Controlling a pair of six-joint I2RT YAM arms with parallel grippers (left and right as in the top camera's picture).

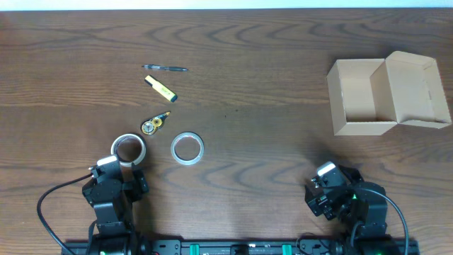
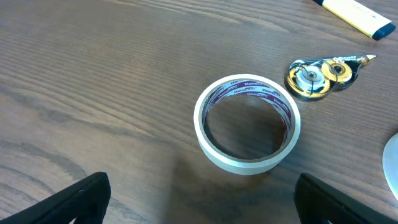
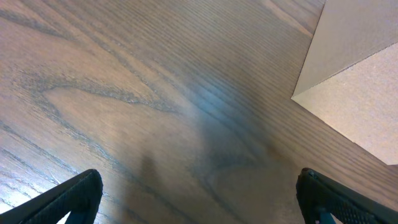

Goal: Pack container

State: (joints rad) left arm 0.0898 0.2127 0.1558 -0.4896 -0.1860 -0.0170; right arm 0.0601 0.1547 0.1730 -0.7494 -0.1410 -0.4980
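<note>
The container (image 1: 364, 128), a tan cardboard box, stands open at the right of the table with its flap lid (image 1: 419, 88) folded back to the right; nothing shows inside. One corner of the container (image 3: 357, 99) fills the upper right of the right wrist view. My right gripper (image 1: 327, 176) (image 3: 199, 199) is open over bare wood, below and left of the box. My left gripper (image 1: 120, 168) (image 2: 202, 199) is open too, just short of a white tape roll (image 1: 129, 149) (image 2: 247, 124) that lies flat ahead of it, untouched.
A second tape roll (image 1: 187, 148) lies right of the first. Behind them are a correction-tape dispenser (image 1: 154, 124) (image 2: 323, 73), a yellow highlighter (image 1: 161, 88) (image 2: 354, 12) and a pen (image 1: 164, 68). Bare wood separates these from the box.
</note>
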